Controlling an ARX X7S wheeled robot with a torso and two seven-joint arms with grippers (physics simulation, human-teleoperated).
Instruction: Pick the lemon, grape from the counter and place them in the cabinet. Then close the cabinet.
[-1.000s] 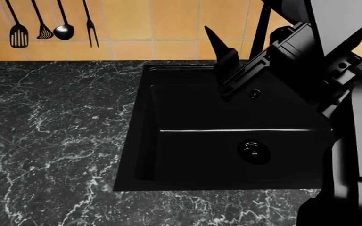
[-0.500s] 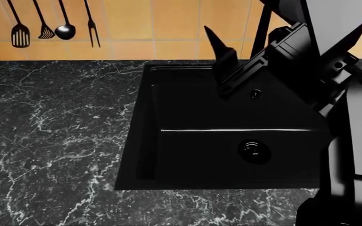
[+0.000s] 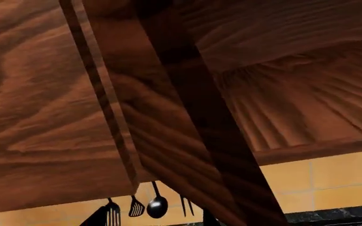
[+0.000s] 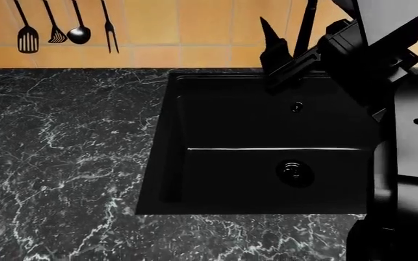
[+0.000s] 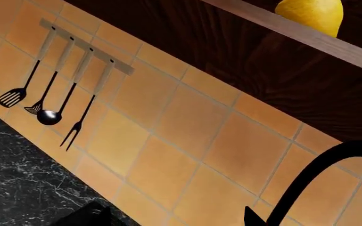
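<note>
Four black utensils (image 4: pixel 63 30) hang in a row on the orange tiled wall (image 4: pixel 187 27): a slotted turner, a smaller spatula, a ladle and a two-pronged fork, all on a wooden rail (image 5: pixel 86 47) that shows in the right wrist view. Below them the counter (image 4: pixel 56 163), dark marble with white veins, runs across the room and wraps around a glossy black sink (image 4: pixel 267 157) with a round drain (image 4: pixel 294 173) in its floor. A black curved faucet (image 5: pixel 313 183) rises at the back of the sink.

The lemon (image 5: pixel 310 14) sits up in the cabinet (image 3: pixel 282 103), resting on its shelf (image 5: pixel 307 40) near the front edge, bright yellow against the dark wood. I cannot find the grape bunch in any view.

The right arm (image 4: pixel 383 70) is lifted over the sink's far right corner, with one dark pointed fingertip (image 4: pixel 271 35) standing up against the tiles; whether its jaws are apart or together, I cannot tell. Of the left gripper only the dark fingertips show, at the bottom edge of its own view; its camera sits close under the cabinet door (image 3: pixel 43 117), showing mostly reddish-brown wood grain and the cabinet's inside beyond it.
</note>
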